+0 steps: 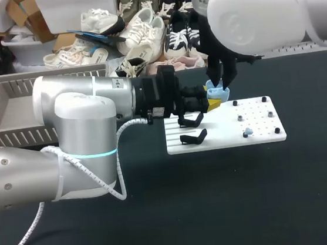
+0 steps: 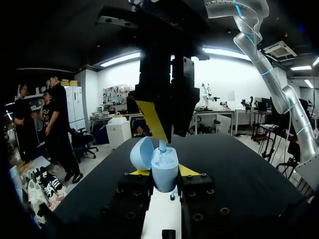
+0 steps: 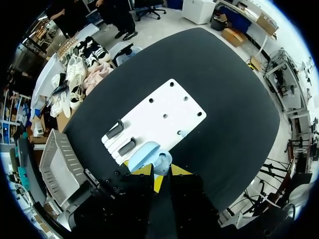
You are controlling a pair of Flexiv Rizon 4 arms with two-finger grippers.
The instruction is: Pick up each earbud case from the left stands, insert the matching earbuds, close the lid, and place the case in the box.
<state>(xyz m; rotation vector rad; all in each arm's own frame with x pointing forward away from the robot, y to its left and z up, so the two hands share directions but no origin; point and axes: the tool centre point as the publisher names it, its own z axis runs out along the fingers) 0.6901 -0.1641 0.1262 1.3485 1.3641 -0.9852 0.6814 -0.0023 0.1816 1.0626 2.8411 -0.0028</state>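
Note:
A light-blue earbud case (image 1: pixel 219 95) with its lid (image 2: pixel 141 152) open is held above the white board (image 1: pixel 259 134), and my left gripper (image 1: pixel 213 104) is shut on its body (image 2: pixel 165 169) from both sides. My right gripper (image 1: pixel 221 83) hangs straight over the case, shut on a light-blue earbud (image 2: pixel 162 145) whose lower end sits in the case's opening. In the right wrist view the case (image 3: pixel 148 152) lies just ahead of my right gripper (image 3: pixel 162 172). Another earbud (image 1: pixel 248 131) rests on the board's pegs. Two black stands (image 1: pixel 191 120) (image 1: pixel 193 137) at the board's left end hold nothing.
A grey slatted basket (image 1: pixel 8 110) stands at the table's back left, behind my left arm. The board (image 3: pixel 164 112) carries several small black pegs. Dark table surface lies around the board in front and to the right.

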